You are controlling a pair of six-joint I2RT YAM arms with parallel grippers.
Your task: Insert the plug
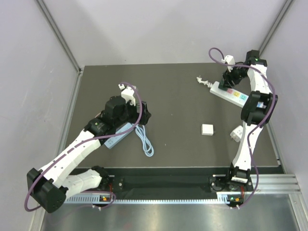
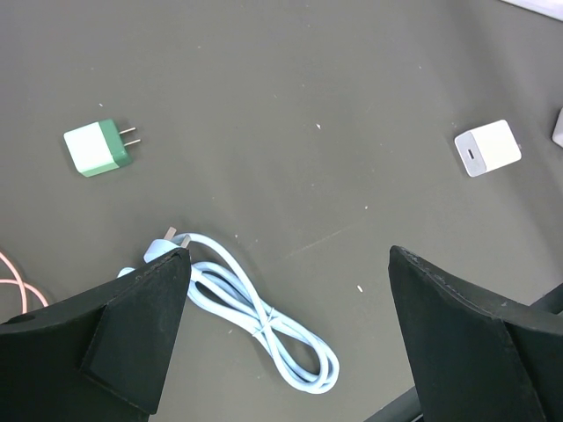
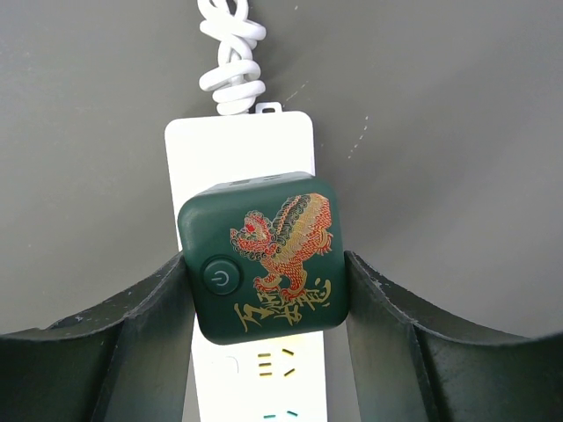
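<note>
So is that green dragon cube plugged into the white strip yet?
Cannot tell. The green cube sits over the white strip, gripped by the right claw, but its prongs are hidden underneath.

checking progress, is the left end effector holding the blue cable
No, the left end effector is open; the blue cable lies loose on the table.

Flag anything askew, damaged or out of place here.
Only the green cube adapter stands out. Gripped by the right end effector, it sits slightly twisted against the straight edges of the white power strip, so it may not be seated squarely. Nothing looks spilled or damaged.
</note>
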